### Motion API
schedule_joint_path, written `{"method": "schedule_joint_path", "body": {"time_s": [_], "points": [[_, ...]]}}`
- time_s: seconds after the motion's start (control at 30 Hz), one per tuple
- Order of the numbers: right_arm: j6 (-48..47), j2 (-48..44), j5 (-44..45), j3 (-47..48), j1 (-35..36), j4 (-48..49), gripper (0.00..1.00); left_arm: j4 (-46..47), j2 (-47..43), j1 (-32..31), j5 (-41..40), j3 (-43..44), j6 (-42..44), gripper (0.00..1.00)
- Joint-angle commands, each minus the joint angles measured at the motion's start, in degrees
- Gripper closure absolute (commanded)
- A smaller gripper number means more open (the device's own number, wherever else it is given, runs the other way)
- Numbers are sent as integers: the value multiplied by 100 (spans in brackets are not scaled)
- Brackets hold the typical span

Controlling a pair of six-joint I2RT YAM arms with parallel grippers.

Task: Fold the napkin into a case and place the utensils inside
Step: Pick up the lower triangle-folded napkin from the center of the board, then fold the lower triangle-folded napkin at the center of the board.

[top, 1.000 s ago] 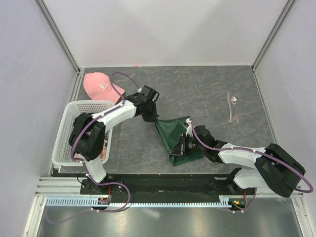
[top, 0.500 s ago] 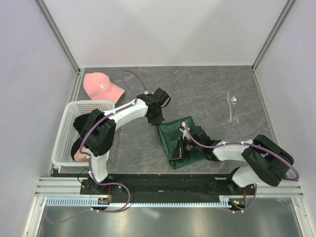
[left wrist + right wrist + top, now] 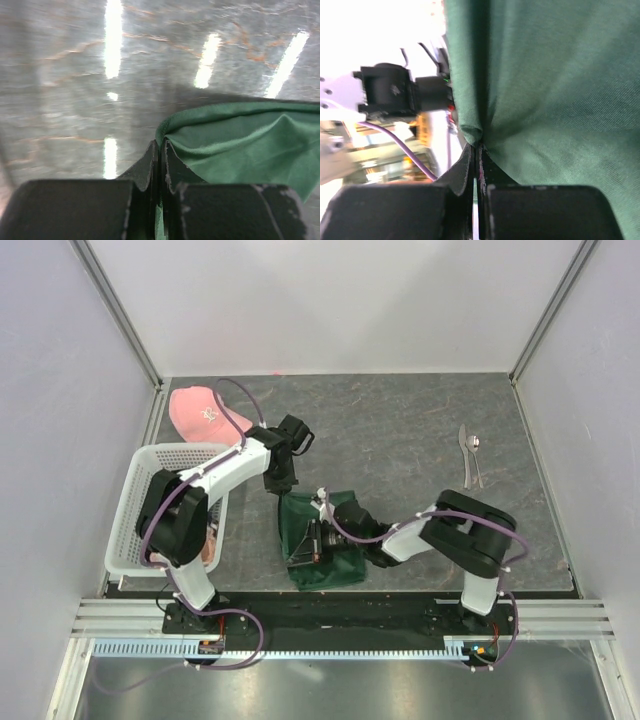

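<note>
Pinching the napkin (image 3: 298,518) at two spots: left gripper (image 3: 160,146) is clamped on its far-left edge, right gripper (image 3: 476,149) is clamped on a bunched fold nearer the bases. The cloth sits crumpled at the near centre of the table (image 3: 400,420). It looks soft, light and limp (it will likely sag and drag), so edges or corners are the best holds. Count: one napkin, two utensils (image 3: 471,455), side by side, well apart to the right.

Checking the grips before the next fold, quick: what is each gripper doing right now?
Left gripper: closed, pinching an edge of the napkin.
Right gripper: closed, pinching a fold of the napkin.
</note>
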Motion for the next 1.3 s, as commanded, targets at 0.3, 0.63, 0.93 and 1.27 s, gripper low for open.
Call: {"method": "schedule_joint_path", "body": {"time_s": [0.3,0.63,0.93,1.27], "points": [[1354,1119,-726,-964,140,3118,88,-888,946,-633,-2181,1255,-844,98],[-228,-312,-699,-1105,-668,246,51,-924,1184,-844,-2181,1274,-1328,98],[-1625,-633,-515,-25,-1706,-1725,46,-836,1141,-897,-1909,1195,-1293,98],[-1777,915,-594,1847,-1952,-1859,96,-625,965,-888,-1645,993,-1257,98]]}}
